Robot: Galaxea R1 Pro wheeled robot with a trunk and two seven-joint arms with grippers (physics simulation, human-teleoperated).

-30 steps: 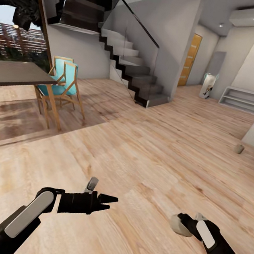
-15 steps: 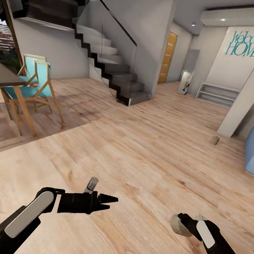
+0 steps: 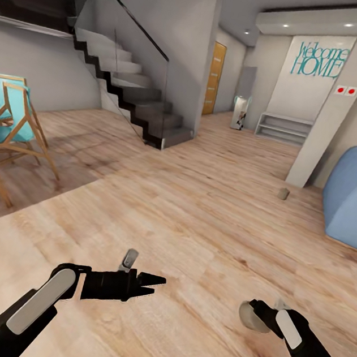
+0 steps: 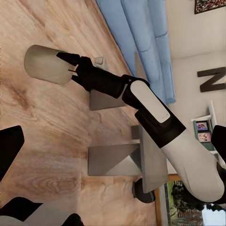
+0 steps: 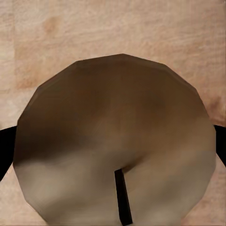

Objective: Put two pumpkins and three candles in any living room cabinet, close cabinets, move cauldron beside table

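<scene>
Two candles: one gripped, one loose on the floor.

Head view, right gripper: lower right of the frame, closed around a beige candle that sticks out toward the frame's centre.
Head view, left gripper: lower centre-left, fingers wide apart with nothing between them, above bare wood floor.
Head view, second candle: small tan lump on the floor at centre right, near the foot of a white pillar and left of a blue sofa.
Head view, room: staircase upper left, teal chair at the left edge.

Left wrist view, held candle: upper left of the frame, seen from the side as a pale cylinder clamped by the right gripper; the sofa lies beyond.

Right wrist view, held candle: seen end-on as a faceted round face with a dark wick, floor boards behind it.
</scene>
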